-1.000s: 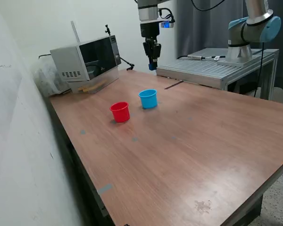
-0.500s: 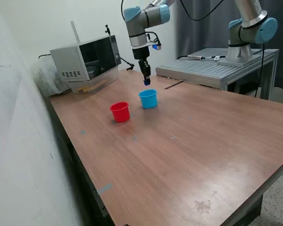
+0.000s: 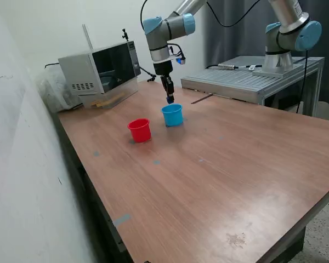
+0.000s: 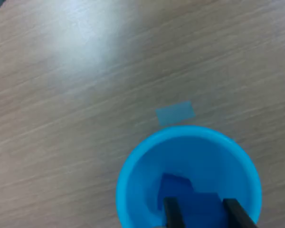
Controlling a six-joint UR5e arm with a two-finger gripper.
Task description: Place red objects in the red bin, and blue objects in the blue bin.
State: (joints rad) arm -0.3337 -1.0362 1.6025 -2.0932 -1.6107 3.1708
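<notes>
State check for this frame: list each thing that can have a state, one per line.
gripper: above the blue cup, shut on a blue cube
blue cube: held between the gripper's fingers
blue cup: upright, another blue cube inside
red cup: upright, contents not visible
microwave: door closed

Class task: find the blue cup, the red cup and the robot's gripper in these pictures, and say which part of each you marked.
blue cup (image 3: 172,116), exterior view, outer side wall.
red cup (image 3: 140,132), exterior view, outer side wall.
gripper (image 3: 170,100), exterior view, at its fingertips, just above the blue cup's rim.
</notes>
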